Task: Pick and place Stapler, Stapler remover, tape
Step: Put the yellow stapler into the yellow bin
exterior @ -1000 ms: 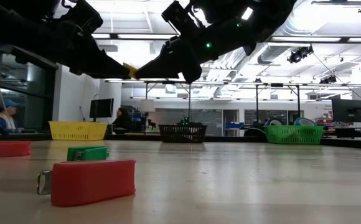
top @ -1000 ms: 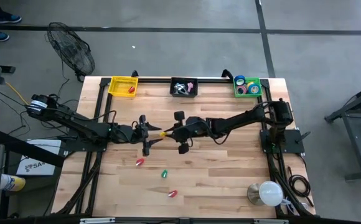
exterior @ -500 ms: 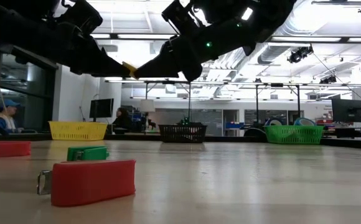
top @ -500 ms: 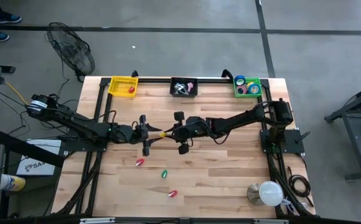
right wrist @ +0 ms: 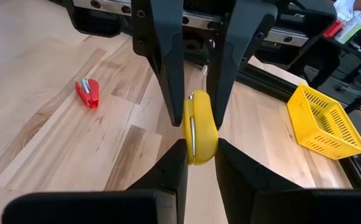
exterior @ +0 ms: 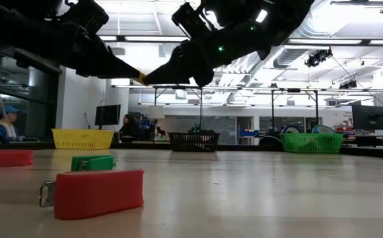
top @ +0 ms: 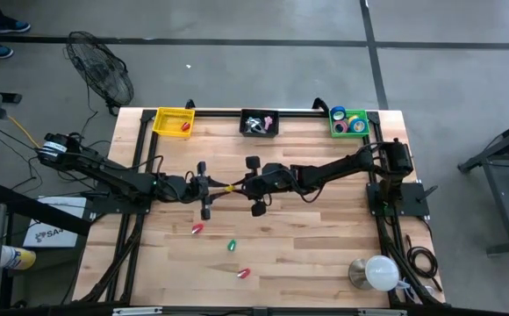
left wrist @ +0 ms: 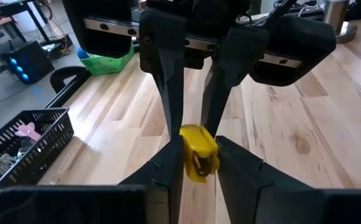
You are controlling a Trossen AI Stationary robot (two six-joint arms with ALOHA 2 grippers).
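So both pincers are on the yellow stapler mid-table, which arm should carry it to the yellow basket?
Left, probably. The left pincer grips the yellow stapler together with the right pincer, and the yellow basket sits back-left, on the left arm's side.

From above, the yellow stapler [top: 229, 188] is a speck mostly covered by the left end effector [top: 209, 190] and the right end effector [top: 247, 186]. The black basket [top: 260, 124] holds things too small to name. In the low view both arms run off the upper edge.
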